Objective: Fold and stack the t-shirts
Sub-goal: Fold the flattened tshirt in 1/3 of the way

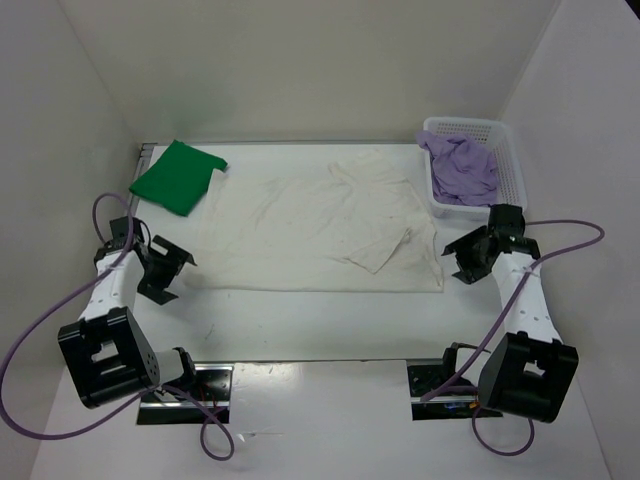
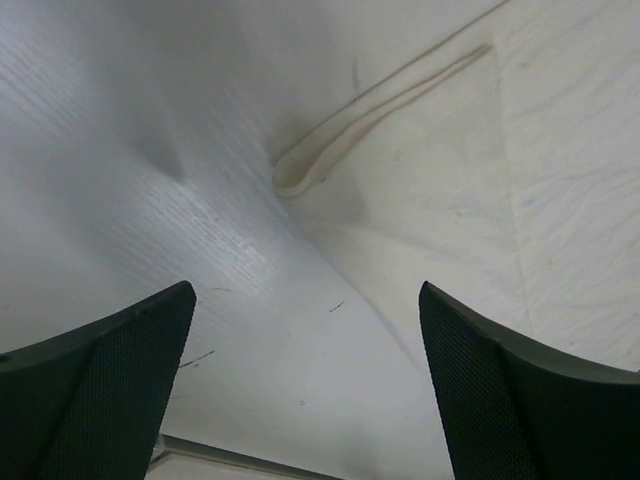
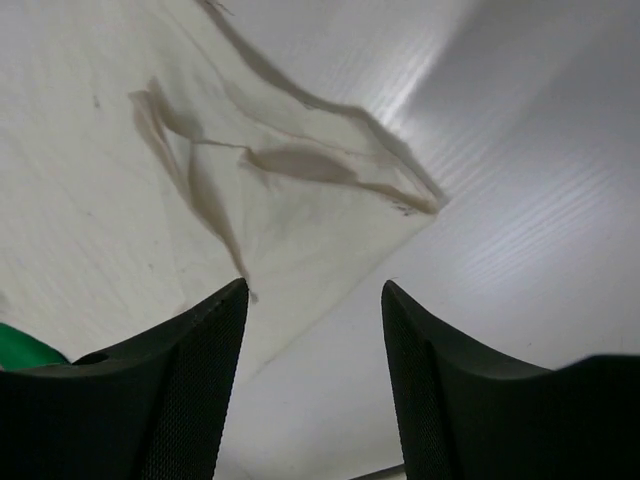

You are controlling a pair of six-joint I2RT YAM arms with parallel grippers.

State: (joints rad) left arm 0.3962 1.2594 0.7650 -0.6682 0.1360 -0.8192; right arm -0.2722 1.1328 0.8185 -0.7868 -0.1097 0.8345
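Between the two pairs of fingers lies one white table [image 1: 300, 330], its surface finely ridged. On it are three cloth t-shirts. The one white t-shirt [image 1: 320, 225], the largest, is spread flat and wrinkled, with faint stains. One bottom corner sits just ahead of the left fingers and the other just ahead of the right fingers, and a sleeve is folded over near the right side. Beyond the right fingers stands one white plastic lattice basket [image 1: 508, 150], rectangular, holding the one lavender t-shirt [image 1: 462, 168] in a crumpled heap. Beyond the left fingers lies the one green t-shirt [image 1: 175, 177], folded into a flat, roughly four-sided shape. The left gripper [image 2: 305, 290] and the right gripper [image 3: 314, 287] are both black with mesh-textured pads, and both are spread wide and empty.
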